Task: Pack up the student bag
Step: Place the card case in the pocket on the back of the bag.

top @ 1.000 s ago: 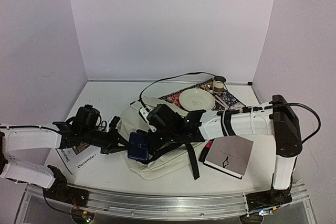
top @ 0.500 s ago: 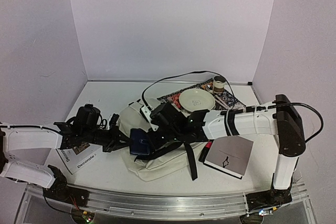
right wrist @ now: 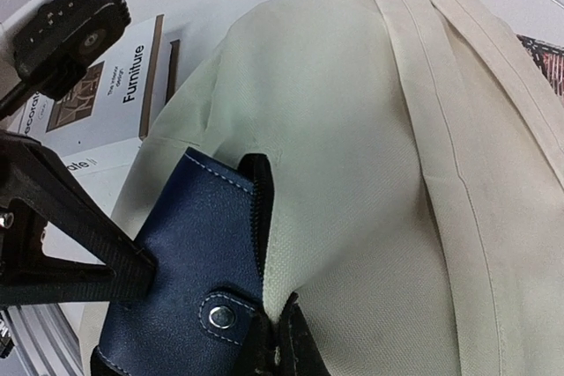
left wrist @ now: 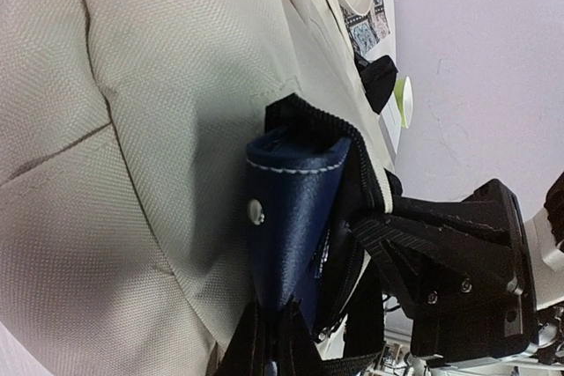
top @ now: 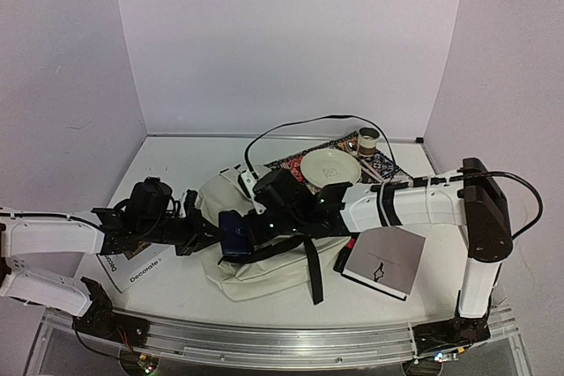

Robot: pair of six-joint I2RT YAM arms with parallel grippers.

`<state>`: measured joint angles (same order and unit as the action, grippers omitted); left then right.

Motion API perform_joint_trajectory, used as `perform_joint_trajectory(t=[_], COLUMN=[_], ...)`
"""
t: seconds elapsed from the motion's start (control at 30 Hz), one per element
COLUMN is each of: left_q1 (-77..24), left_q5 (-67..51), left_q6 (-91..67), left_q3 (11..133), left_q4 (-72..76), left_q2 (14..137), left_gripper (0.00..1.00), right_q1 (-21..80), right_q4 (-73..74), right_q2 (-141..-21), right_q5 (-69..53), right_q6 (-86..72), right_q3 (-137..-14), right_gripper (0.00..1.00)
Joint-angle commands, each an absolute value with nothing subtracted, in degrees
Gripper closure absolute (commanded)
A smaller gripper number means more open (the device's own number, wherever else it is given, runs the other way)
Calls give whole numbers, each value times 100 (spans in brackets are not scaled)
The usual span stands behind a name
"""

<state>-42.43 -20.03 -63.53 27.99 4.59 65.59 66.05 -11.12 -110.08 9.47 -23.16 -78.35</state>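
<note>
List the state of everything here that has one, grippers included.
Cream fabric backpack: lying down, black zip opening parted.
Navy leather wallet: snap fastened, partway into the zip opening.
Left gripper: shut on the wallet.
Right gripper: shut on the edge of the backpack's zip opening.
White round plate: empty, on the patterned mat.
Grey square booklet: closed, lying flat.

On the white magazine cover [right wrist: 123, 85] the word "Furniture" reads clearly in the right wrist view, the finer lines beside it being too small to make out, and the top view shows "Decorate" printed along its near edge.
</note>
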Motion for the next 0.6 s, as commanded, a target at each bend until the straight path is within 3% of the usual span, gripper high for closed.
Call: perform_joint_trajectory(t=[0.0, 0.43, 0.57], left_q1=[-4299, -4975, -5091], left_q5=[-853, -583, -522], left_q6=[-6717, -6684, -6627], left_q3=[2907, 3315, 3385], left_q4=[1070, 1494, 1518], left_q2=[6390, 7288, 7451], left_gripper=[100, 100, 94], right_q1=[6735, 6735, 6738], right_q4=[-1518, -1600, -1600], right_q2=[-10912, -11273, -11303], right_q5=[370, 144, 169], right_q6=[-2564, -2379, -2232], right_q3=[-8166, -8626, -8635], right_gripper=[100, 100, 100])
